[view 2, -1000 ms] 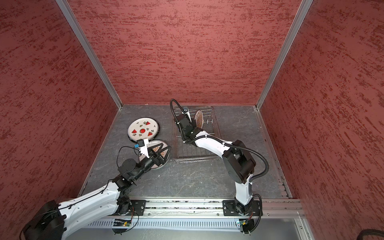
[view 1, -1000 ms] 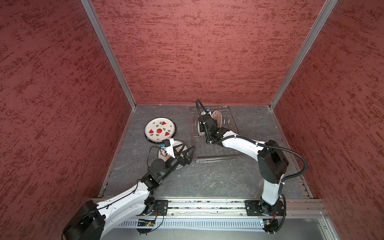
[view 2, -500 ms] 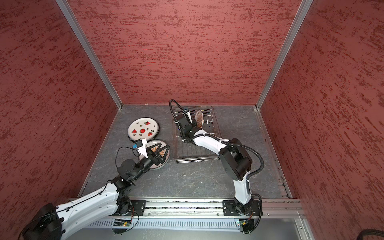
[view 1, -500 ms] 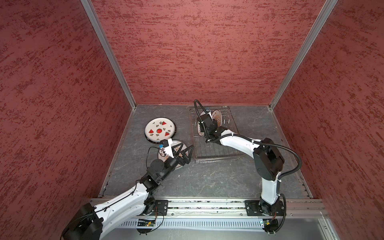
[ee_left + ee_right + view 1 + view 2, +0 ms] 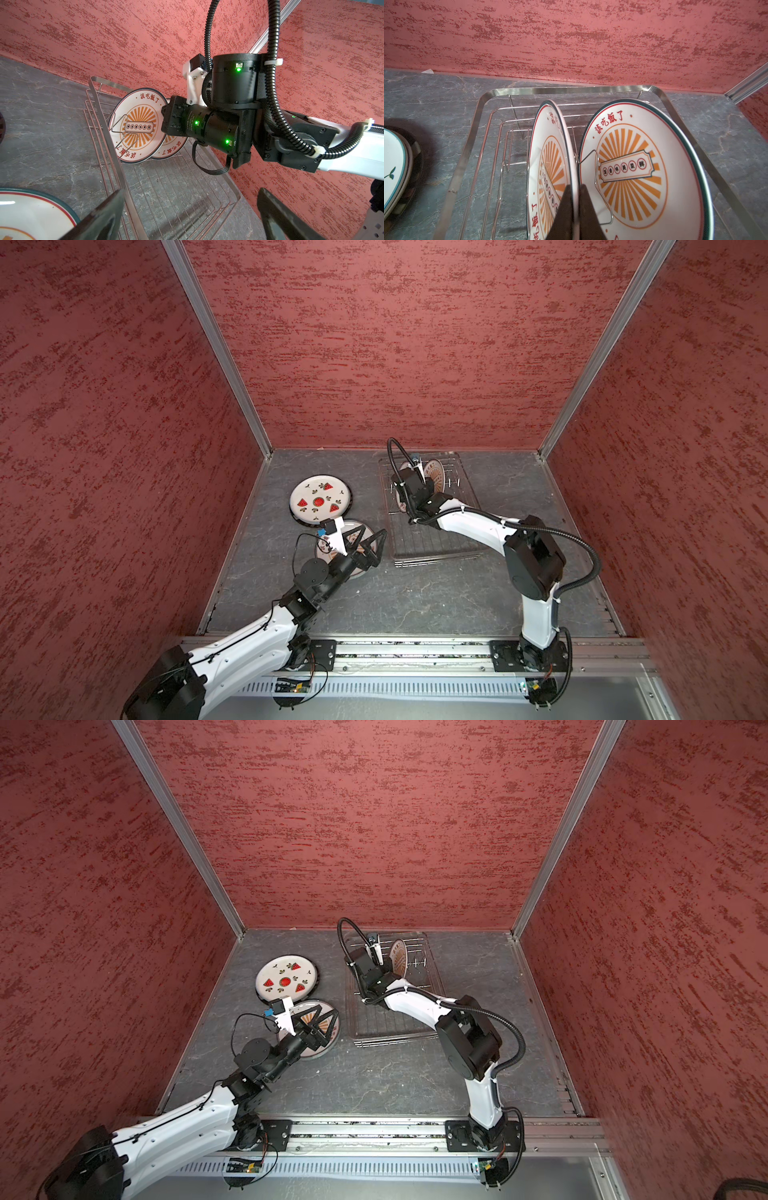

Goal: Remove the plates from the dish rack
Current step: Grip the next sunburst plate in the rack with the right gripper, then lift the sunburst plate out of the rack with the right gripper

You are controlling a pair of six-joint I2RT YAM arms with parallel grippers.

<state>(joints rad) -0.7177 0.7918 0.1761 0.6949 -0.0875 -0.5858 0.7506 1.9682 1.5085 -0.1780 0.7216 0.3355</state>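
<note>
- A round white plate with red watermelon-slice print lies flat on the grey stone-look bench. It rests on top of a dark-rimmed plate. The pair sits near the left gripper, beyond it and to its left, clear of its fingers.
- A round white flat plate with an orange sunburst print and a teal rim lies on the bench directly under the left gripper. It is just beside the rack's left edge.
- The left gripper hovers over that flat plate with its black jaws spread wide and nothing between them. Its fingertips point toward the rack.
- A rectangular silver wire-grid dish rack stands on the bench just to the right of the left gripper. The right gripper reaches over the rack's far half.
- The right gripper is drawn narrow, clamped on the rim of a standing white plate with orange sunburst and red lettering. One black finger presses each face. This plate stands on edge inside the rack.
- A second upright sunburst plate stands in the rack just beside the right gripper, on its right in both top views. A bent wire prong rises between the two standing plates. The gripper's fingers do not touch this one.
</note>
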